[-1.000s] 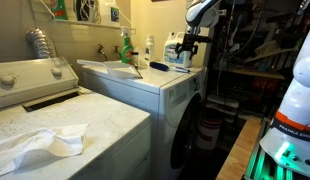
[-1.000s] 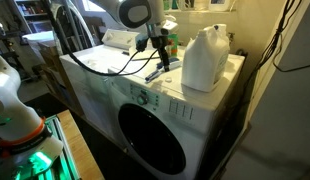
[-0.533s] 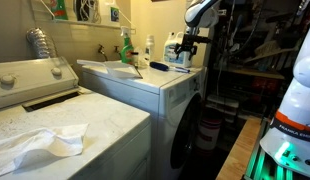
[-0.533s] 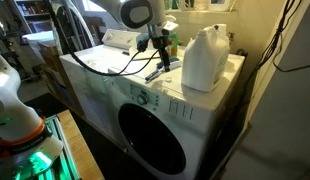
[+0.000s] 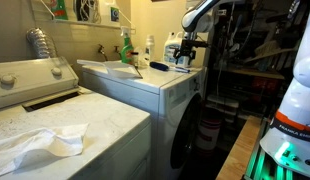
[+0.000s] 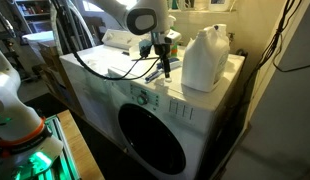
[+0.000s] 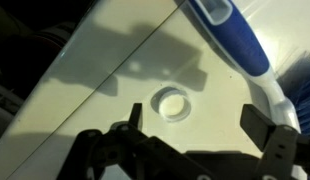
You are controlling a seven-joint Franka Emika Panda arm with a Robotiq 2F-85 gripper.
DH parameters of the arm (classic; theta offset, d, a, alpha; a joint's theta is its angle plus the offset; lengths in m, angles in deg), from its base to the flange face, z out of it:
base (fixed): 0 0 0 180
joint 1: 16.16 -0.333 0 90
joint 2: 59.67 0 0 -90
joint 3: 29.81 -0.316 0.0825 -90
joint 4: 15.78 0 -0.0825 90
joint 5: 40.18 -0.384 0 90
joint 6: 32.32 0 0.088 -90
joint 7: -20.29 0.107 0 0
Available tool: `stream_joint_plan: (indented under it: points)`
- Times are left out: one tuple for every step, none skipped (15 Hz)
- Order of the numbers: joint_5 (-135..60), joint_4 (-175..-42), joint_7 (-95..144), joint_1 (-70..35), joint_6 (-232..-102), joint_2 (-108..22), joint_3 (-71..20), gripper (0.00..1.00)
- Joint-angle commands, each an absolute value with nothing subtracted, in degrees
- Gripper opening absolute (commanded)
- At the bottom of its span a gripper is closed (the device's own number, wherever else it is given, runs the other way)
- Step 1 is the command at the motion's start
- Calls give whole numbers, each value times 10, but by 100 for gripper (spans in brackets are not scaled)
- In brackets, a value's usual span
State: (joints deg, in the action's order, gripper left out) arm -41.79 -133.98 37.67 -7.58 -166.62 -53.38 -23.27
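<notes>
My gripper (image 7: 200, 122) is open and empty, hovering over the top of the front-loading washer (image 6: 145, 105). Just past its fingertips in the wrist view lies a small white round cap (image 7: 172, 102) on the cream surface. A blue-and-white brush (image 7: 235, 40) lies to the right of the cap; it also shows in both exterior views (image 6: 153, 73) (image 5: 158, 66). A large white jug (image 6: 205, 58) stands beside the gripper (image 6: 163, 66) on the washer top. In an exterior view the gripper (image 5: 183, 52) hangs above the washer's far end.
A top-loading machine (image 5: 55, 120) with a crumpled white cloth (image 5: 40, 145) stands nearby. Spray bottles (image 5: 125, 47) sit at the washer's back. The washer's round door (image 6: 150, 135) faces the floor aisle. Shelving (image 5: 255, 60) fills the room's side. A white tray (image 6: 120, 40) lies behind the arm.
The gripper has dropped slightly toward the washer top. Nothing else has moved.
</notes>
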Motion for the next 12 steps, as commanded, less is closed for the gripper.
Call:
stream_joint_plan:
  points:
    - [-435, -1312, 363, -77, -1634, -510, -225, 100]
    - [-435, -1306, 365, -77, -1628, -505, -224, 100]
    - [-435, -1300, 366, -77, -1621, -500, -224, 100]
    - [-435, -1296, 368, -77, -1617, -497, -224, 100]
    - [-434, -1290, 370, -78, -1610, -493, -223, 100]
    - [-434, -1286, 373, -78, -1604, -490, -223, 100]
    - [-433, -1282, 375, -79, -1601, -487, -223, 100]
    - [-433, -1278, 377, -79, -1598, -484, -223, 100]
    - [-435, -1276, 378, -80, -1597, -481, -223, 100]
    - [-435, -1273, 380, -80, -1596, -478, -223, 100]
    - [-434, -1270, 383, -81, -1595, -476, -223, 100]
    - [-435, -1267, 385, -82, -1592, -473, -223, 100]
